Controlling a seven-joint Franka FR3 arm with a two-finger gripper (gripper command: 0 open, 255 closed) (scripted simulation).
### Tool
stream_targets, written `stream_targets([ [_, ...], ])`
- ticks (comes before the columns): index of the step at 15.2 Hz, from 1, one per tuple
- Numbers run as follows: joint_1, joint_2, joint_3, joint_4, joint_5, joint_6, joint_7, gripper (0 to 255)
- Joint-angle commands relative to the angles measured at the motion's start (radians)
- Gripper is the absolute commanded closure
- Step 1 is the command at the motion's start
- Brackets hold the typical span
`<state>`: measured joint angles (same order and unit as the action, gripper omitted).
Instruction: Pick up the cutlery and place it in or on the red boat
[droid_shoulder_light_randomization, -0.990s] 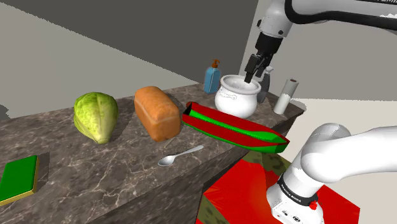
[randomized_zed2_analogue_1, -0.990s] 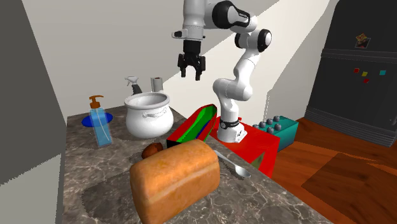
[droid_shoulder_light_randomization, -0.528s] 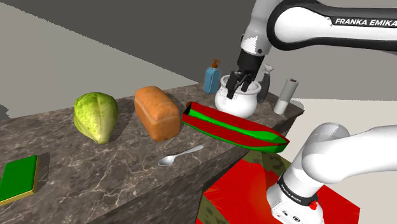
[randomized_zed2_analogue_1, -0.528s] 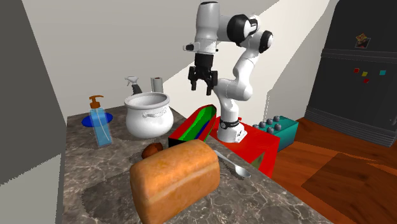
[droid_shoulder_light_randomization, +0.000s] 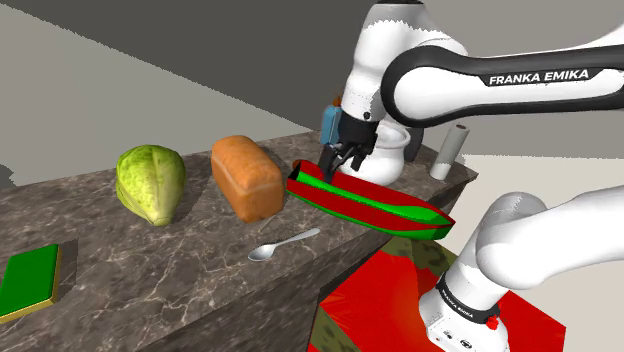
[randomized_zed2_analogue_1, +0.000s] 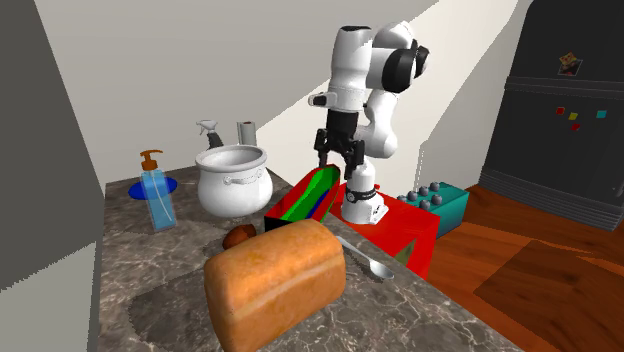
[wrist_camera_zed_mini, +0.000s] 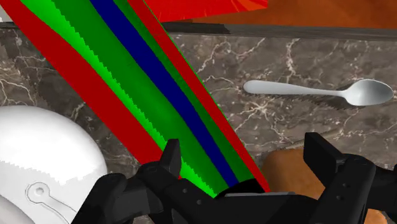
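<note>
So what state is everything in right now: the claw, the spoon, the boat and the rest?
Gripper: open, empty, over one end of the boat.
Spoon: lying flat on the counter, not held.
Boat: on the counter, nothing in it.
Pot: upright, no lid.
Soap bottle: upright.
Bread: lying on the counter.

We see our gripper (droid_shoulder_light_randomization: 337, 166) leave the white pot (randomized_zed2_analogue_1: 232, 180), sinking toward 8 o'clock in the shoulder view, and now it hangs over the far end of the red boat (droid_shoulder_light_randomization: 372, 201).
</note>
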<state>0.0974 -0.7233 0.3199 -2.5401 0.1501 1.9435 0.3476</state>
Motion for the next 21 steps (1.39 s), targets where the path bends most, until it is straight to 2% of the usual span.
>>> stream_targets([
  [1,0.002,0.052,0.056,-0.002,0.016,0.059,0.063,0],
  [6,-0.014,0.196,0.193,0.034,0.020,0.179,0.218,0],
  [10,-0.051,0.338,0.310,0.090,-0.025,0.266,0.362,0],
  [14,-0.110,0.509,0.434,0.170,-0.140,0.336,0.543,0],
  [17,-0.147,0.667,0.514,0.248,-0.295,0.364,0.718,0],
  [21,-0.146,0.706,0.510,0.236,-0.341,0.399,0.750,0],
])
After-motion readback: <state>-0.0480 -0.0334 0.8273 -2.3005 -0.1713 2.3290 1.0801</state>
